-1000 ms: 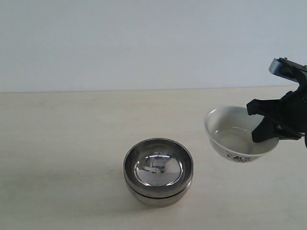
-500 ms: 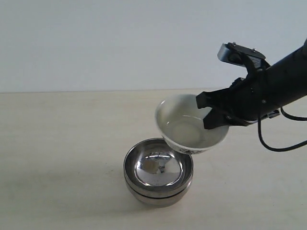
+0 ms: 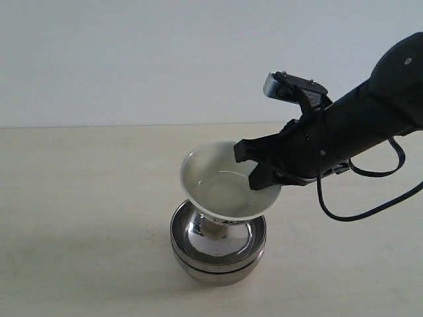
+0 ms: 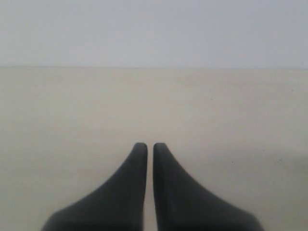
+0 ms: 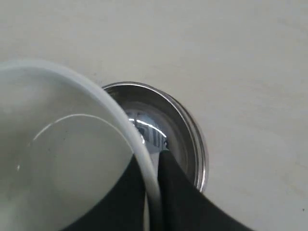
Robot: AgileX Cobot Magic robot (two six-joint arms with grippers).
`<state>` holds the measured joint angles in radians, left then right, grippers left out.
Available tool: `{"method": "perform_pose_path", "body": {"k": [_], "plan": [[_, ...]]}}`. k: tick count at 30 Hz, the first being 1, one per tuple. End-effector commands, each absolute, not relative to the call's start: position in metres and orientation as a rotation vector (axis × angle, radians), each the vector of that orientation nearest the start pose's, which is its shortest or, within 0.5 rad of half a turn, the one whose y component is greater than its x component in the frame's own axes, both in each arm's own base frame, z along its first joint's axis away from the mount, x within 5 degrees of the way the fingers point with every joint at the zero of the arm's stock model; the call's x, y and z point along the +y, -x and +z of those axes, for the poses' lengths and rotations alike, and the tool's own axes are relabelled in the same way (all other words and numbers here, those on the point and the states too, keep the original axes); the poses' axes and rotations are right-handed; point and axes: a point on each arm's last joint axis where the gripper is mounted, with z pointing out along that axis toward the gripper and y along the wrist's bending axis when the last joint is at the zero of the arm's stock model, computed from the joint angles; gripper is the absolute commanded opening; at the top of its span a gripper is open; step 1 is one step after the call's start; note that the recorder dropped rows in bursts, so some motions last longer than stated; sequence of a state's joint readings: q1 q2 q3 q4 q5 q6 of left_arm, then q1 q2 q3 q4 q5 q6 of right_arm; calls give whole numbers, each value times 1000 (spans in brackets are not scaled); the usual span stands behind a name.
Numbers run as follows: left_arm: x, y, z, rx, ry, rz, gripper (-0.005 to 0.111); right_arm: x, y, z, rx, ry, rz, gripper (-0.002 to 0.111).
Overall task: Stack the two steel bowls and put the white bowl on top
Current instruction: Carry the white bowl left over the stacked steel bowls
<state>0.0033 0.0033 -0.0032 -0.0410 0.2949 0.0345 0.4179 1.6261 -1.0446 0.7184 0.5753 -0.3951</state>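
Observation:
The two steel bowls (image 3: 218,254) stand nested on the table, one inside the other, shiny rims close together. Just above them hangs the white bowl (image 3: 221,185), tilted, its base low over the steel bowl's hollow; whether it touches I cannot tell. My right gripper (image 3: 259,173) is shut on the white bowl's rim at its right side. In the right wrist view the white bowl (image 5: 62,159) fills the near side, its rim pinched by the right gripper (image 5: 151,166), with the steel bowls (image 5: 178,130) beneath. My left gripper (image 4: 146,147) is shut on nothing, over bare table.
A beige table (image 3: 79,198) runs back to a plain pale wall. A black cable (image 3: 360,211) loops under the right arm. Nothing else stands on the table.
My right gripper has carried the white bowl from the right side leftward, from beside the steel bowls to directly over them. The steel bowls have not moved.

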Motion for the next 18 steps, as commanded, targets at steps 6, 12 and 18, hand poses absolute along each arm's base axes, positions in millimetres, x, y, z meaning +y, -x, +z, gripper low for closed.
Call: {"method": "perform_pose_path", "body": {"k": [6, 12, 18], "plan": [[-1, -54, 186, 1780, 3, -10, 4, 171, -301, 214, 2603, 329, 744, 0], [-1, -54, 186, 1780, 3, -10, 4, 172, -302, 209, 2614, 329, 744, 0], [-1, -54, 186, 1780, 3, -10, 4, 172, -302, 209, 2610, 346, 741, 0]]}}
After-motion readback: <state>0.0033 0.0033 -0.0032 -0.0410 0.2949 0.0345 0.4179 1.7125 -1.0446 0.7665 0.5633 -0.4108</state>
